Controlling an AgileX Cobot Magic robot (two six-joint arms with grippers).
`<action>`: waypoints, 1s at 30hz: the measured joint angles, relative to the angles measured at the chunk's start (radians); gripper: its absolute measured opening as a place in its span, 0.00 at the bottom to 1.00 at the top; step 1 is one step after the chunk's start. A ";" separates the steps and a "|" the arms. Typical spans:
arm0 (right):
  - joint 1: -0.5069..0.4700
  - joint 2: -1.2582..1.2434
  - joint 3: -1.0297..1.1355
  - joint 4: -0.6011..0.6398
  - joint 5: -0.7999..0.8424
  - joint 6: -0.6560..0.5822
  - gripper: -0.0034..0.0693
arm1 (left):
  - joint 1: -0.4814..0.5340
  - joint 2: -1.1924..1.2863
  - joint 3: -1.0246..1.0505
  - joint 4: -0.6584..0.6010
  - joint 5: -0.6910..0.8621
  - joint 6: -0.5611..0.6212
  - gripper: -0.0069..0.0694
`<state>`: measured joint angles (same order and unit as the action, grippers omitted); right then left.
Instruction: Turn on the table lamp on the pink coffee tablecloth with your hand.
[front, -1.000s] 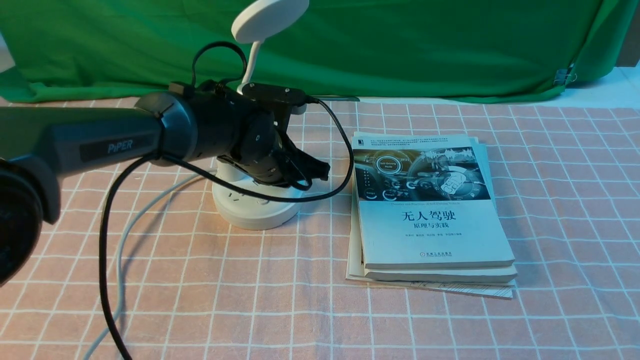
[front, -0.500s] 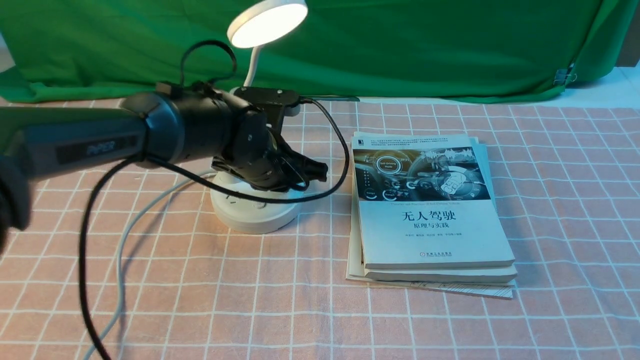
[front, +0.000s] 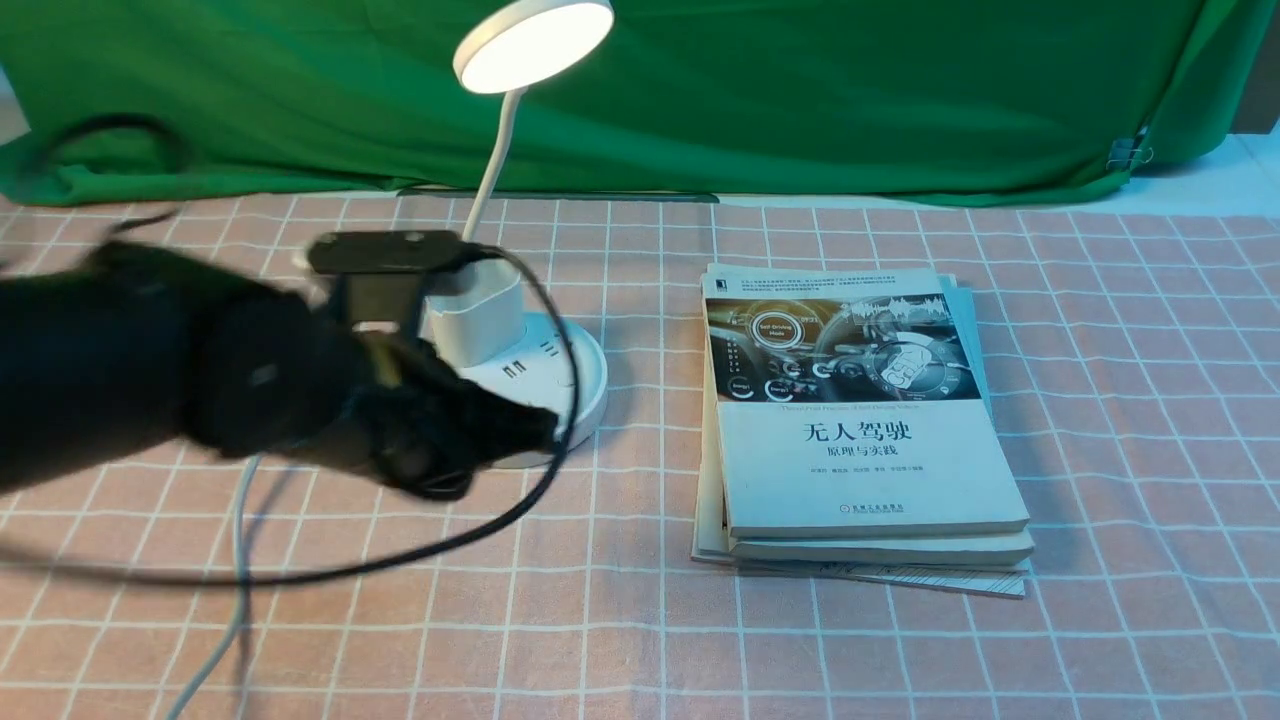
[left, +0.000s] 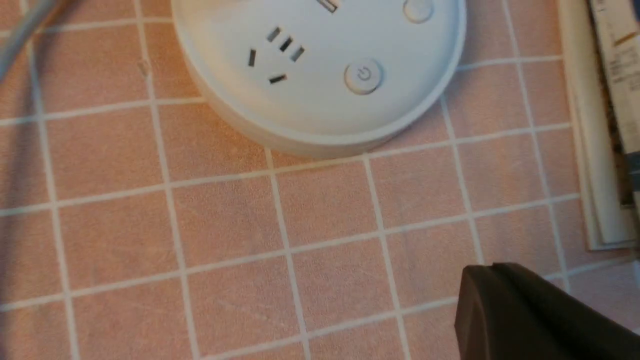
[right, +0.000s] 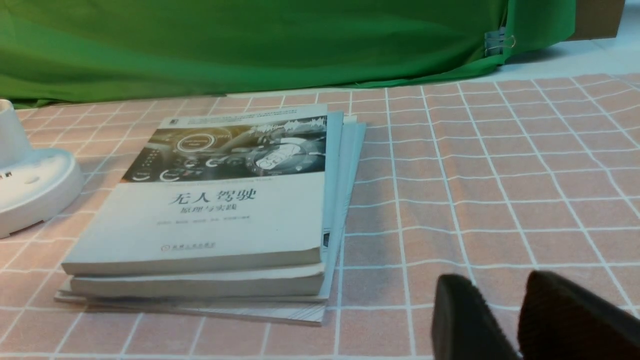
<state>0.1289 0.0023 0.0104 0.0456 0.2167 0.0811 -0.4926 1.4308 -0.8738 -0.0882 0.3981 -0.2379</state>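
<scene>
The white table lamp stands on the pink coffee tablecloth (front: 1100, 400), and its disc head (front: 533, 45) glows. Its round base (front: 585, 375) with sockets shows in the left wrist view (left: 320, 115), with the power button (left: 364, 76) uncovered. My left gripper (front: 535, 432), black and motion-blurred, is shut and empty, low over the cloth just in front of the base and apart from it; its closed tip shows in the left wrist view (left: 477, 280). My right gripper (right: 492, 292) is slightly open and empty over bare cloth, right of the books.
A stack of books (front: 860, 420) lies right of the lamp and shows in the right wrist view (right: 210, 200). The lamp's grey-white cord (front: 240, 530) and my arm's black cable (front: 480, 530) trail over the cloth at the left. A green backdrop (front: 850, 90) hangs behind.
The lamp went from dark to lit. My left gripper has pulled off the lamp base, back and to the left, uncovering the base.
</scene>
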 joint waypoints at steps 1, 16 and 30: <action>0.000 0.000 0.000 0.000 0.000 -0.001 0.37 | 0.000 -0.078 0.038 0.001 -0.016 0.000 0.09; 0.000 0.000 0.000 0.000 0.000 0.000 0.37 | 0.000 -0.786 0.249 0.079 -0.041 0.004 0.09; 0.000 0.000 0.000 0.000 0.000 -0.001 0.37 | 0.000 -0.931 0.305 0.221 -0.155 0.004 0.09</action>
<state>0.1289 0.0023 0.0104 0.0456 0.2167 0.0804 -0.4926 0.5000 -0.5691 0.1327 0.2431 -0.2339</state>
